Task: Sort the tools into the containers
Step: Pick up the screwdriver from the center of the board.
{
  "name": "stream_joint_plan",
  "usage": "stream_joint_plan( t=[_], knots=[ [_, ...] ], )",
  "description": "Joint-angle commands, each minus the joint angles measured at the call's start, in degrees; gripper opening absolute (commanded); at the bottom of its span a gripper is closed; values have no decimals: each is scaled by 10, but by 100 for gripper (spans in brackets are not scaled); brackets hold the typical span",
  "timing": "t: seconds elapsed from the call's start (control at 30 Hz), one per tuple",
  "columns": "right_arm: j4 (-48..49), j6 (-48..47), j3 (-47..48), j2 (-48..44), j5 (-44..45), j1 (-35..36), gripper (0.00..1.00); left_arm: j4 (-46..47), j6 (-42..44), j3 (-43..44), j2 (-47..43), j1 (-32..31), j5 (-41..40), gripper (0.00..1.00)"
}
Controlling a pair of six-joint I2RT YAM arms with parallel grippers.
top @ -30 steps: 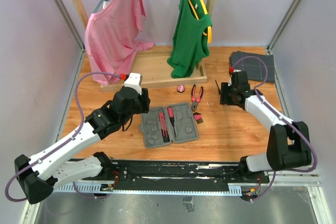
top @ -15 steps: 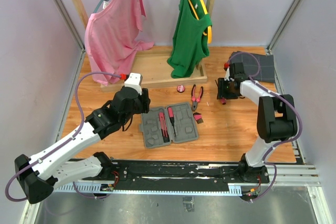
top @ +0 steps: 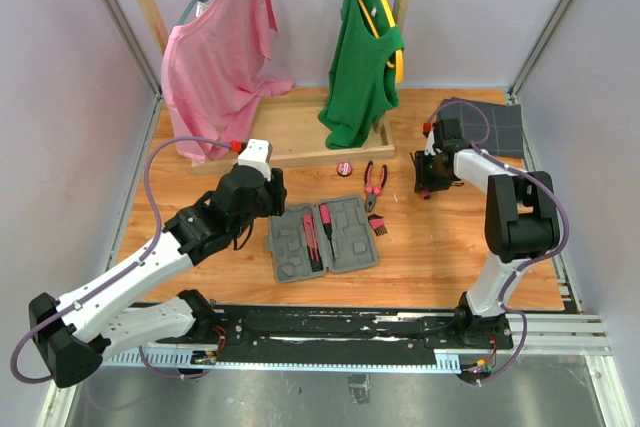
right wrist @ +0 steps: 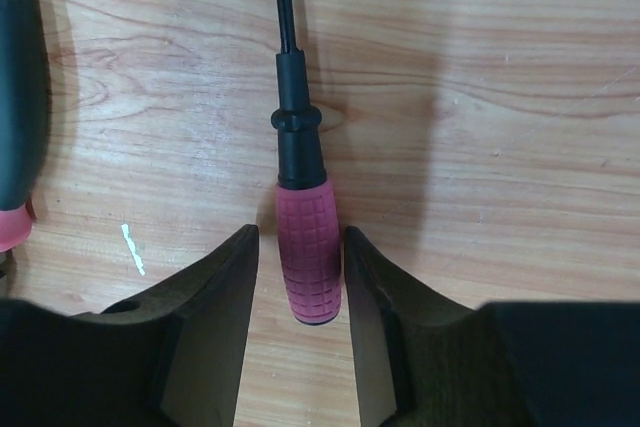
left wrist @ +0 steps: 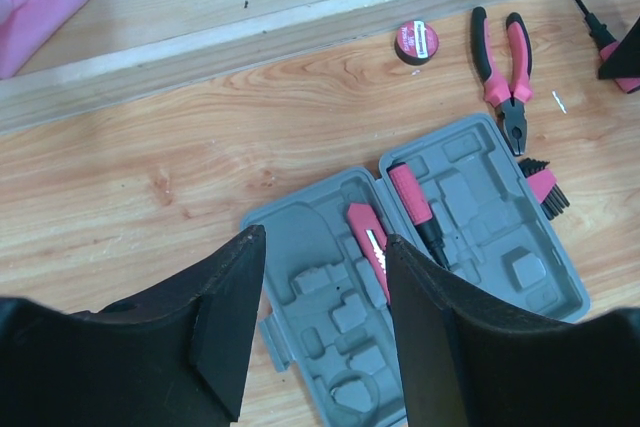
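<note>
The grey tool case [top: 345, 247] lies open at the table's middle, with a pink knife-like tool [left wrist: 368, 252] and a pink-handled screwdriver [left wrist: 415, 209] in its recesses. My left gripper [left wrist: 322, 239] hovers open above the case's left half [left wrist: 320, 297]. Pliers [top: 375, 179] and a round red piece [top: 345, 169] lie on the wood behind the case, and a tiny brush [top: 377, 222] at its right edge. My right gripper [right wrist: 300, 237] is down at the table with its fingers on either side of a second screwdriver's pink handle [right wrist: 308, 257]. Thin gaps still show on both sides.
A wooden clothes rack base [top: 290, 132] stands at the back, with a pink shirt [top: 215, 57] and a green shirt [top: 360, 57] hanging over it. A dark grey gridded cloth [top: 490, 125] lies at the back right, just behind the right gripper [top: 430, 182].
The right gripper shifted slightly left and lowered over the loose screwdriver, and its jaws narrowed around the handle. The left arm has not moved.
</note>
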Motion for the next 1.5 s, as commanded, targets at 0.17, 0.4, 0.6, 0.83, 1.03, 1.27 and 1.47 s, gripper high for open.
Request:
stream_joint_plan(
  t=[0.17, 0.4, 0.6, 0.83, 1.03, 1.27, 1.47],
  knots=[
    [-24, 3, -5, -12, 15, -9, 24, -1, -1, 5, 2, 3, -9, 56],
    [16, 32, -69, -149, 29, -9, 13, 2, -2, 6, -3, 3, -9, 56],
    [113, 103, -182, -323, -26, -8, 7, 18, -6, 2, -26, 3, 7, 57],
    [176, 169, -278, -498, -115, 16, 3, 83, -46, -19, -94, 3, 60, 67],
    [305, 313, -357, -587, -215, 79, 1, 154, -72, -25, -115, 3, 113, 70],
    [355, 335, -372, -620, -115, 275, 2, 199, -91, -29, -110, 3, 162, 73],
    [446, 341, -377, -575, -55, 408, 2, 225, -106, -38, -94, 3, 188, 73]
  ],
)
